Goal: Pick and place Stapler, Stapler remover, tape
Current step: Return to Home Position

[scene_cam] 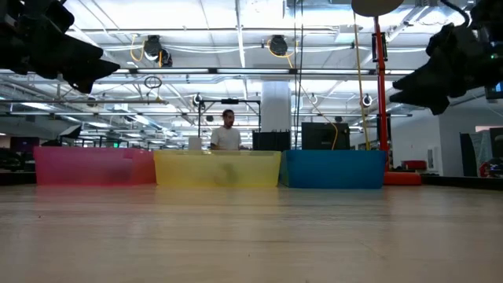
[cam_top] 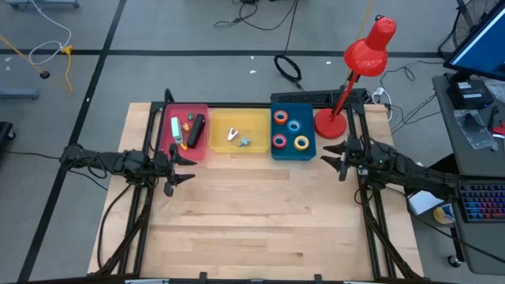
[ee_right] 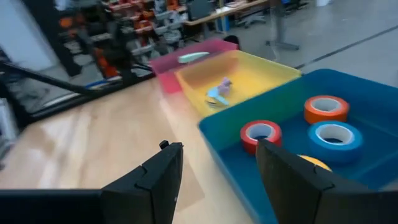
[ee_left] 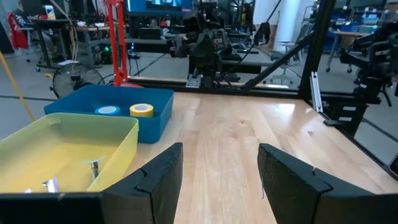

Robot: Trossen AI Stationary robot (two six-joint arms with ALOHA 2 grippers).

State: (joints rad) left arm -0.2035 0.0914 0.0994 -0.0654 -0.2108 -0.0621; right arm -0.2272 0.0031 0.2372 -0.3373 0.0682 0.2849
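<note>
Three trays stand in a row at the table's far edge. In the pink tray (cam_top: 168,134) lie a dark stapler (cam_top: 196,128) and a pale oblong item (cam_top: 176,128). The yellow tray (cam_top: 256,126) holds the stapler remover (cam_top: 233,134) and a small bluish piece (cam_top: 245,143). Several tape rolls lie flat in the blue tray (cam_top: 293,154), among them a red (ee_right: 261,134), an orange (ee_right: 326,109) and a blue one (ee_right: 334,134). My left gripper (cam_top: 188,167) hovers open in front of the pink tray. My right gripper (cam_top: 328,155) hovers open beside the blue tray's right end. Neither has anything between its fingers.
A red desk lamp (cam_top: 339,118) stands on its base at the far right corner, close behind my right gripper. Bare wooden table top (cam_top: 252,213) stretches from the trays to the near edge. A person (scene_cam: 227,134) stands in the room beyond the table.
</note>
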